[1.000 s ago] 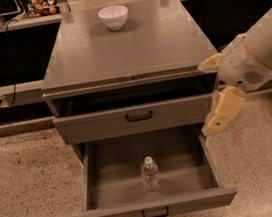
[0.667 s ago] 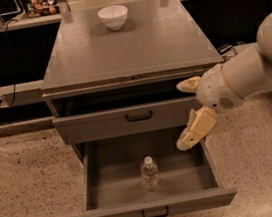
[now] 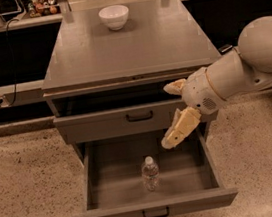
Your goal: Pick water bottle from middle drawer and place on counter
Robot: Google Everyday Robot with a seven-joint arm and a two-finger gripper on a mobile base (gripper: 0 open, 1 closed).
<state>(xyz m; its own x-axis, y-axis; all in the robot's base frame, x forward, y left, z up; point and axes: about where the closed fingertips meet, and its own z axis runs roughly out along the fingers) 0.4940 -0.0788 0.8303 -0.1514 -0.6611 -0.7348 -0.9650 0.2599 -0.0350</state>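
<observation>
We see the water bottle (image 3: 150, 173) standing upright near the middle of the floor of the middle drawer (image 3: 116, 216), which is pulled out at the lower centre of the frame. Up and to the right of it, apart from the bottle, the gripper (image 3: 166, 118) hangs over the drawer's right rear part with its two cream fingers spread wide and holding nothing. Above lies the counter (image 3: 128, 51), with a white bowl (image 3: 114, 16) at its far edge, top centre.

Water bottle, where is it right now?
In the camera view, the water bottle stands upright near the centre of the open middle drawer; the end effector hangs above it, slightly to the right.
</observation>
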